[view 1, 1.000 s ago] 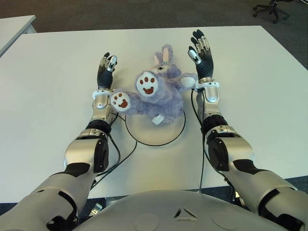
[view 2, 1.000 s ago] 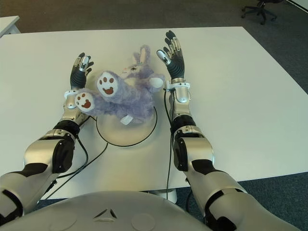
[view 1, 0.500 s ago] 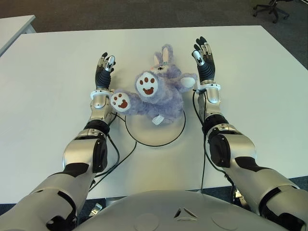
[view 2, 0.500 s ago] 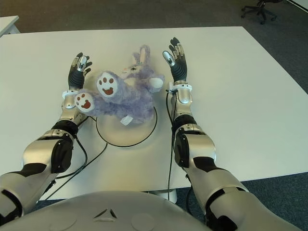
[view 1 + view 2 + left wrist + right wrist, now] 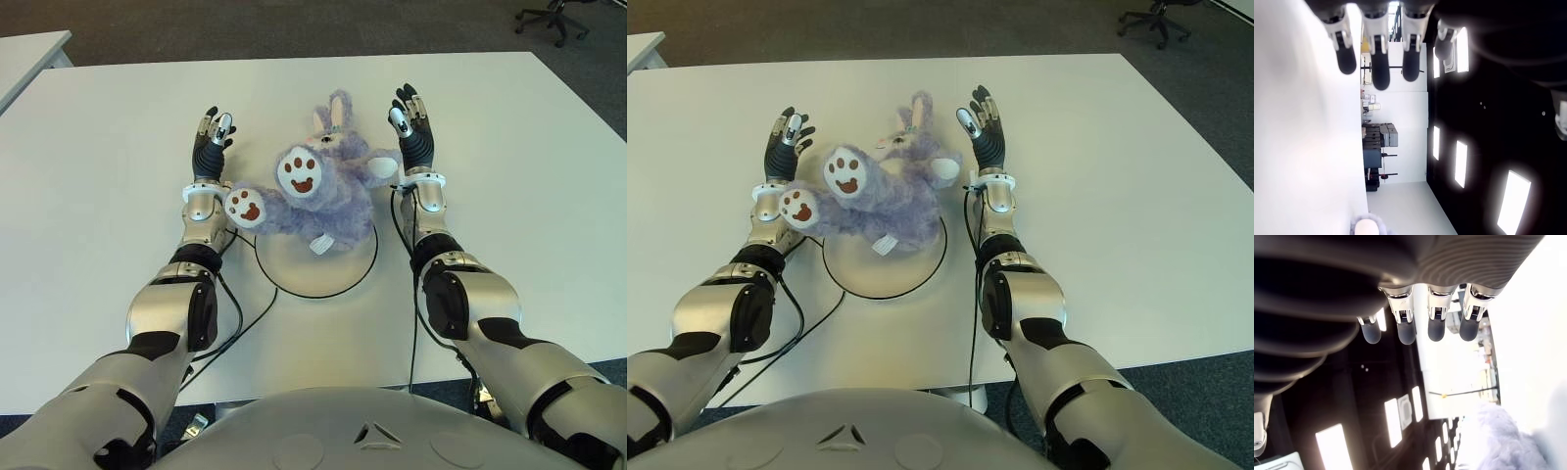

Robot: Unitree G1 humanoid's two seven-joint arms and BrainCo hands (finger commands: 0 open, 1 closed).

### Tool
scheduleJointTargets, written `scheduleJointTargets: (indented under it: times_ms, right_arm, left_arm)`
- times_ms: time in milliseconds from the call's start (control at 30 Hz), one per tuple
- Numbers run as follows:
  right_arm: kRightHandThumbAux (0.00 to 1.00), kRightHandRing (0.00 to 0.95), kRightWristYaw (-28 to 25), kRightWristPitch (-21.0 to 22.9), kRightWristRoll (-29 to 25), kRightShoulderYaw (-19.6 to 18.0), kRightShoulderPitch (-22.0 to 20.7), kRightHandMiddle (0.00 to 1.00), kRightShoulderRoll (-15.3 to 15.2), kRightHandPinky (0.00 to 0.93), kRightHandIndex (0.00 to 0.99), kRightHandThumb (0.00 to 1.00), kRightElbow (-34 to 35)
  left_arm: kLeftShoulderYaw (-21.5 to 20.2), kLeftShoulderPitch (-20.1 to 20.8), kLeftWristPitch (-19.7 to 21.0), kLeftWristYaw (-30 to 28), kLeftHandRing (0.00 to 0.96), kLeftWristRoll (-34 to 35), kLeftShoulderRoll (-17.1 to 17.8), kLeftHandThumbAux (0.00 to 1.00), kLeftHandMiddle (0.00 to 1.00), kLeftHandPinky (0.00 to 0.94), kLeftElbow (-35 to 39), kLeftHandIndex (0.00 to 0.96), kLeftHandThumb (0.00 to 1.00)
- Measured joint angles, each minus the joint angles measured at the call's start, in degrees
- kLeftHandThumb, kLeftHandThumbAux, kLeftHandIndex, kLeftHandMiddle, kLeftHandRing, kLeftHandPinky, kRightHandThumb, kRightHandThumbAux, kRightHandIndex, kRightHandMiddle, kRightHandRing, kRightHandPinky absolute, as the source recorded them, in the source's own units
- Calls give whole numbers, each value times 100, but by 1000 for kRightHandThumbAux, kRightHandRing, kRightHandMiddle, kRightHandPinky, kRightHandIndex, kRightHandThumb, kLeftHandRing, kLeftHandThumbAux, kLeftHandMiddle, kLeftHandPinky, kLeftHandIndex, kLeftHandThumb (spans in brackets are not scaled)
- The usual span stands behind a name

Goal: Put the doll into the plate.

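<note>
A purple plush bunny doll [image 5: 318, 186] lies on its back over the far part of a white round plate [image 5: 323, 269] with a dark rim, white paws with brown pads turned up. Its head and ears reach past the plate's far rim onto the table. My left hand [image 5: 211, 137] stands just left of the doll, fingers straight and spread, holding nothing. On the doll's right my right hand [image 5: 411, 116] also has its fingers extended and empty, close to the doll's white arm. In the right wrist view a patch of the doll's fur [image 5: 1503, 445] shows beyond the straight fingers [image 5: 1436, 328].
The white table [image 5: 118, 147] stretches wide on both sides. Black cables [image 5: 240, 313] run from my wrists along the plate toward the table's near edge. An office chair [image 5: 554, 15] stands on the dark floor at the far right, and another table's corner [image 5: 29, 49] shows far left.
My right hand has drawn a little nearer to the doll and turned slightly. The left hand has edged outward. The doll has stayed on the plate.
</note>
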State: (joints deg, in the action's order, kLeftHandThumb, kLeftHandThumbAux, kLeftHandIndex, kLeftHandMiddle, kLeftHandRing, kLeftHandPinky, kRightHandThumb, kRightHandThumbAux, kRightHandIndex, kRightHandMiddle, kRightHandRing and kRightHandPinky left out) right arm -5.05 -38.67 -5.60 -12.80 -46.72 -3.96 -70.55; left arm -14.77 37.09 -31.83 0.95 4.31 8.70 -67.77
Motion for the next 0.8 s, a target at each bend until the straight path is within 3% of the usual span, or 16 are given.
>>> scheduleJointTargets:
  times_ms: [267,333,800]
  right_arm:
    - [489,0,136,127,86,6,-10,0,4,0,0,0,-84]
    - [493,0,171,175,94,8,-10,0,6,0,0,0,-103]
    - [508,0,216,355,134,36,-14,0,30,0,0,0,-137]
  left_arm:
    - [-12,-6,-40,-30,227,25,21,314,168,304,1,25,0]
    - [-18,-7,-41,-30,245,29,24,313,173,355,1,29,0]
    - [-43,-23,-48,-177,238,84,51,323,157,329,14,32,0]
